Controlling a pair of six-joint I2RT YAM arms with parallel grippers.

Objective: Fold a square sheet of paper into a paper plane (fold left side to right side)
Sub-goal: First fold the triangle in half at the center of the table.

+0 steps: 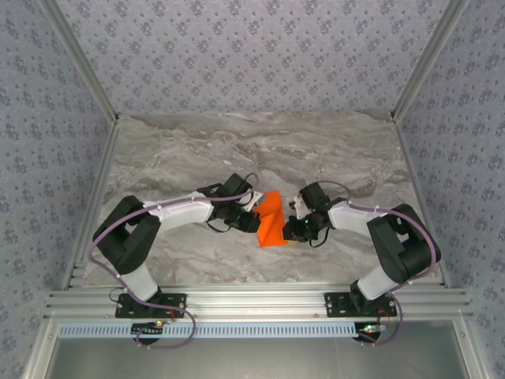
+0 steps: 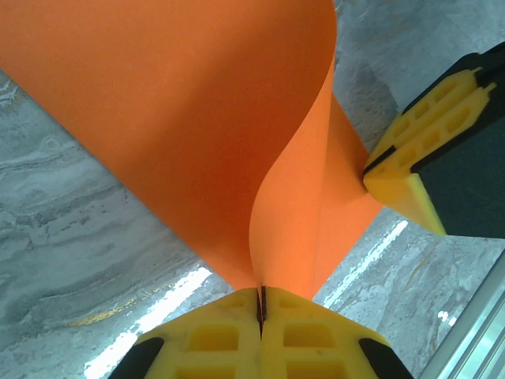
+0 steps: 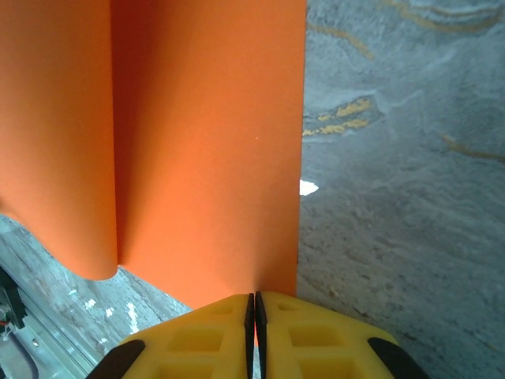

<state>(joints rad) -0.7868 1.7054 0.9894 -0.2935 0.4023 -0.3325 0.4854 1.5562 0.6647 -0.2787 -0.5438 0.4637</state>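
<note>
You have the sheet of paper (image 1: 271,221) between the two arms, about midway between the left and right edges of the table (image 1: 237,150) and closer to its near edge than its far one. It is plain bright orange and bent up off the marbled top rather than lying flat.

Your left gripper (image 1: 251,212) meets the sheet's left side. In the left wrist view its yellow fingers (image 2: 213,339) are pressed together, with the paper's edge running down into the seam between them, so it is clamped on the sheet. Your right gripper (image 1: 290,219) meets the right side. From its own wrist camera the fingers (image 3: 308,339) are nearly closed, and the paper's right edge enters the slit between them. The left wrist view also shows that gripper's yellow tip pinching the paper's far edge.

Between the two grips the sheet curls in a loose S, one flap swinging over the other.

From above you cannot tell whether the paper's lower corner touches the table, since both wrists crowd in beside it and hide the fingertips. Each wrist camera cuts off the top of the sheet, so its full outline cannot be made out. Whether a crease has set in the curl is hard to tell.
</note>
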